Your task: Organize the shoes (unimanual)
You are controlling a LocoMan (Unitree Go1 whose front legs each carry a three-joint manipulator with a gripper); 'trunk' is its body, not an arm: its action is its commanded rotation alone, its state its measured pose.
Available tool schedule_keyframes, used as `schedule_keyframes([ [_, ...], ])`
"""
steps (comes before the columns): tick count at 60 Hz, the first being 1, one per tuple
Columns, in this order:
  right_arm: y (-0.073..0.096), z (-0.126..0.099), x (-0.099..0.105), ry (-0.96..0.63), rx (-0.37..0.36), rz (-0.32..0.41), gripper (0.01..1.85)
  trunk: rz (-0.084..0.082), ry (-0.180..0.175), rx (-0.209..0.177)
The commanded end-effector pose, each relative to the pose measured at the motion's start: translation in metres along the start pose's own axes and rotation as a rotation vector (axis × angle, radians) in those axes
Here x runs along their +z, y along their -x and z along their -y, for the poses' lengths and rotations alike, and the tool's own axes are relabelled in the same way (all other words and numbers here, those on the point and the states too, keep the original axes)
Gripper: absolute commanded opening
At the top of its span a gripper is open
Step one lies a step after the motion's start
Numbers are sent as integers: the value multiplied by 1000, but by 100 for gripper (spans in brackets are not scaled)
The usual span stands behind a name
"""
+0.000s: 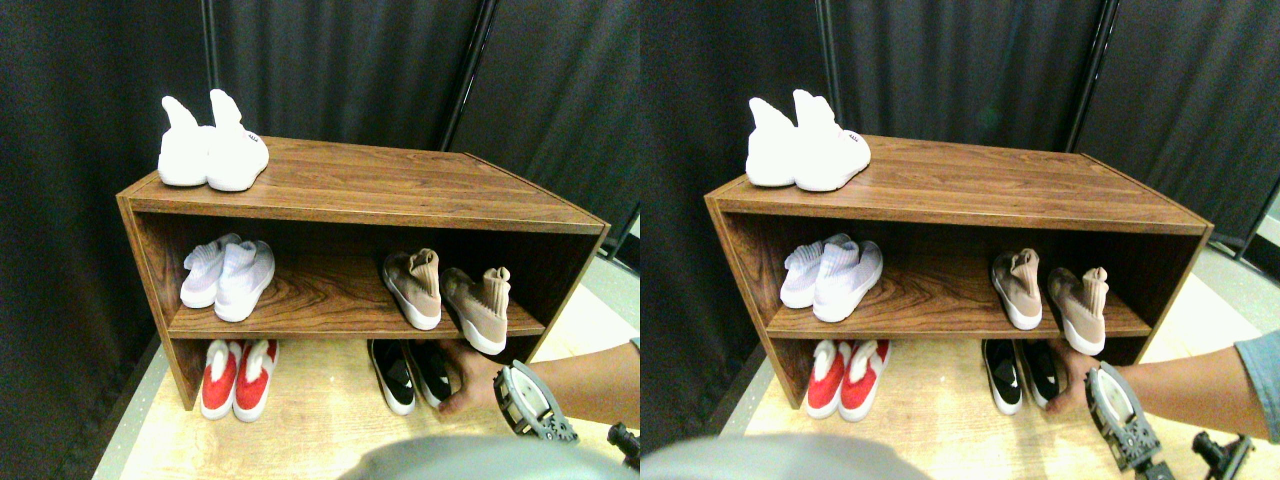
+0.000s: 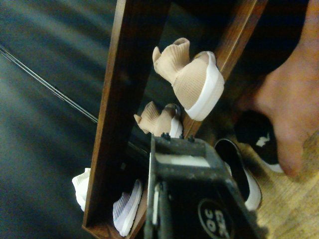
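The beige-tan shoes stand on the right of the middle shelf. One (image 1: 413,288) sits fully on the board; the other (image 1: 478,308) is angled, its heel jutting over the front edge. In the wrist view both show, the nearer one (image 2: 192,79) and the farther one (image 2: 157,119). The black shoes (image 1: 410,375) rest on the floor under that shelf, also in the wrist view (image 2: 244,174). A person's hand (image 1: 468,380) touches the right black shoe. My right gripper (image 1: 522,398) hovers just right of that hand, below the jutting beige shoe, holding nothing.
The wooden rack (image 1: 350,185) carries an all-white high-cuff pair (image 1: 210,150) on top. A pale lavender pair (image 1: 228,280) is on the middle shelf's left and a red-and-white pair (image 1: 238,378) on the floor. The person's forearm (image 1: 590,375) crosses the lower right. Dark curtains hang behind.
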Motion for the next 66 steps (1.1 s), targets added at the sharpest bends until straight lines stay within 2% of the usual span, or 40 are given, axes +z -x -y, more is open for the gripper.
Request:
schedule_keyframes([
  [1,-2,-6,2,14,32,14,6,-11,15,1],
  [17,-5,-5,3,13,26,18,6,-15,13,-2],
  [27,-5,-4,3,-38,-8,59,7,-21,14,-5],
  [29,-4,-5,3,-45,-32,65,32,-21,14,-5],
  [30,-4,-5,3,-45,-32,65,32,-22,12,-7],
  [31,-4,-5,3,-43,-40,66,50,-22,12,-7],
  [32,-4,-5,4,-43,-50,66,78,-22,12,-7],
  [33,-4,-5,4,-43,-50,66,78,-24,10,-9],
  [34,-4,-5,4,-47,-63,65,95,-24,10,-9],
  [37,-5,-4,4,-54,-80,88,128,-24,10,-9],
  [38,-5,-4,4,-54,-80,88,128,-23,9,-13],
  [39,-5,-4,4,-47,-88,104,135,-23,9,-13],
  [52,-12,-1,9,-22,-86,162,142,-23,7,-17],
  [59,-18,0,13,17,-92,166,149,-24,5,-17],
  [66,-28,1,16,16,-102,140,146,-25,5,-17],
])
